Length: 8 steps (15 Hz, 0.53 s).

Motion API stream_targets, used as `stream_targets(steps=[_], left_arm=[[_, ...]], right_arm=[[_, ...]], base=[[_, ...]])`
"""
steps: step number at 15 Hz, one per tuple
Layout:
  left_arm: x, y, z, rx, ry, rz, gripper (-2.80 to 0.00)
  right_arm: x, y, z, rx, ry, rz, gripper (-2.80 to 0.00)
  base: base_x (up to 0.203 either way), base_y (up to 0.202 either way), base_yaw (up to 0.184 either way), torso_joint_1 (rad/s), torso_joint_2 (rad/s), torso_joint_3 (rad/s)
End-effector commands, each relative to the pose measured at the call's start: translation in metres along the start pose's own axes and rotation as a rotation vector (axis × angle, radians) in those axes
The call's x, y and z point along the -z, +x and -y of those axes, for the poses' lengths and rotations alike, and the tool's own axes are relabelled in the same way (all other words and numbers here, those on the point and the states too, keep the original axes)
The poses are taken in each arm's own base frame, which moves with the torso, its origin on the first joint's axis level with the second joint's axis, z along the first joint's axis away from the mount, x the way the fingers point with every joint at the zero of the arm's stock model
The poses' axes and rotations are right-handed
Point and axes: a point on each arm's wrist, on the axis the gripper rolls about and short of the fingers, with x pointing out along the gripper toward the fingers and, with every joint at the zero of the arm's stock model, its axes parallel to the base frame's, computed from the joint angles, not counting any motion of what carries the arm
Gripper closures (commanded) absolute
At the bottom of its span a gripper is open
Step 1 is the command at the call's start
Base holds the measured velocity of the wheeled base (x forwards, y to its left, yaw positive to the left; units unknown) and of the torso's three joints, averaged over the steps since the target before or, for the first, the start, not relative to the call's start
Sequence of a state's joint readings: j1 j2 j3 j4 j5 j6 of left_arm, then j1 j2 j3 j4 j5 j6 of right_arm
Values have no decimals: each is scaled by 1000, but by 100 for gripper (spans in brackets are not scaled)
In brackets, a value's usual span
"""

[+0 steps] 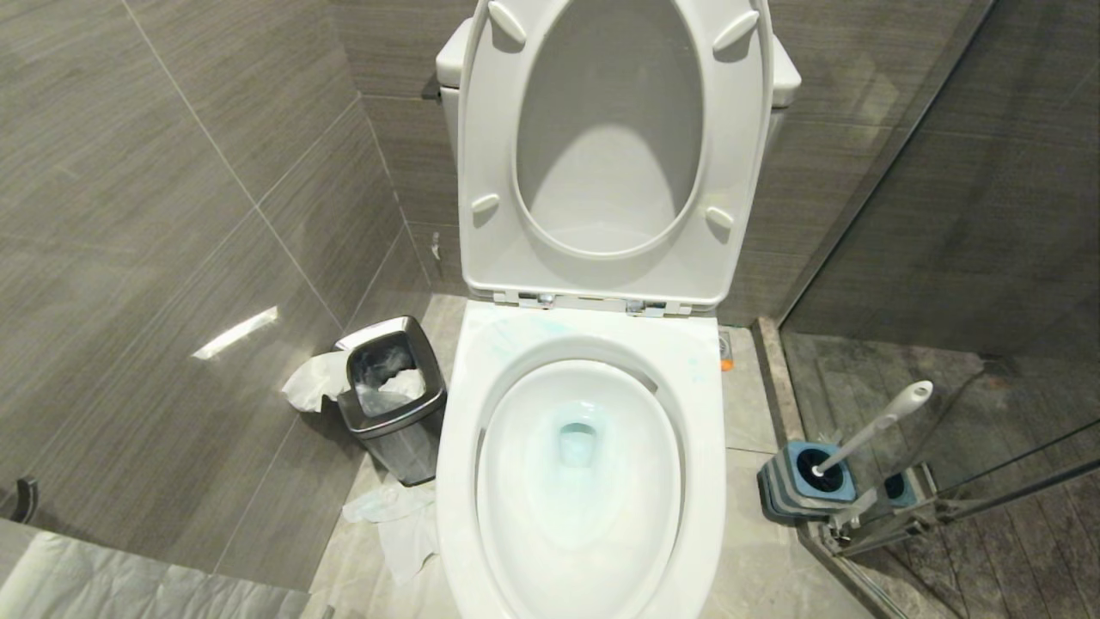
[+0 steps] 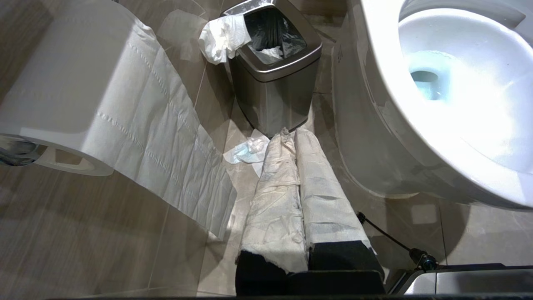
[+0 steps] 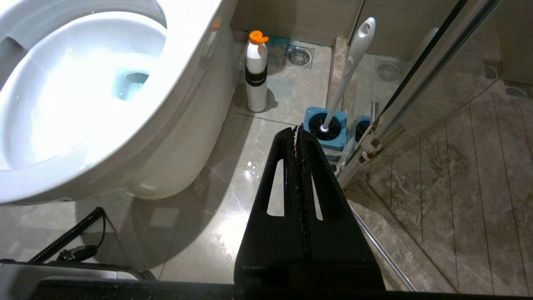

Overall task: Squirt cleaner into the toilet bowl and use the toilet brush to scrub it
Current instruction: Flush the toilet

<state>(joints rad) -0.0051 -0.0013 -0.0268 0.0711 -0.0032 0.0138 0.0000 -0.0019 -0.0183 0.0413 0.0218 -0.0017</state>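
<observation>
A toilet paper roll (image 2: 62, 96) hangs at far left, then a steel waste bin (image 1: 395, 404). The left gripper (image 2: 291, 137), paper-wrapped, is pressed closed and empty. The toilet bowl (image 1: 584, 481) holds teal cleaner (image 1: 577, 443). An orange-capped bottle (image 3: 256, 75) shows no readable label. The right gripper (image 3: 297, 129) is closed, empty. The toilet brush (image 1: 872, 427) stands in its holder (image 1: 803, 486), bristles hidden.

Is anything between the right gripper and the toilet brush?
Nothing visible. The shut right gripper faces the toilet brush standing in its holder across bare floor; the glass door frame is beside the brush, not between.
</observation>
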Motion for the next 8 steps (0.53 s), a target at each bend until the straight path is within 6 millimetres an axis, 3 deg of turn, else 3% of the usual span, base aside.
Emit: stream_targets(steps=[1,8], left_arm=[[0,0,0,-1,-2,0,0],[0,0,0,3,3,-4,0]], right_arm=[[0,0,0,0,5,-2,0],[0,0,1,37,60,2,0]], base=[[0,0,0,0,0,0],[0,0,0,0,0,0]])
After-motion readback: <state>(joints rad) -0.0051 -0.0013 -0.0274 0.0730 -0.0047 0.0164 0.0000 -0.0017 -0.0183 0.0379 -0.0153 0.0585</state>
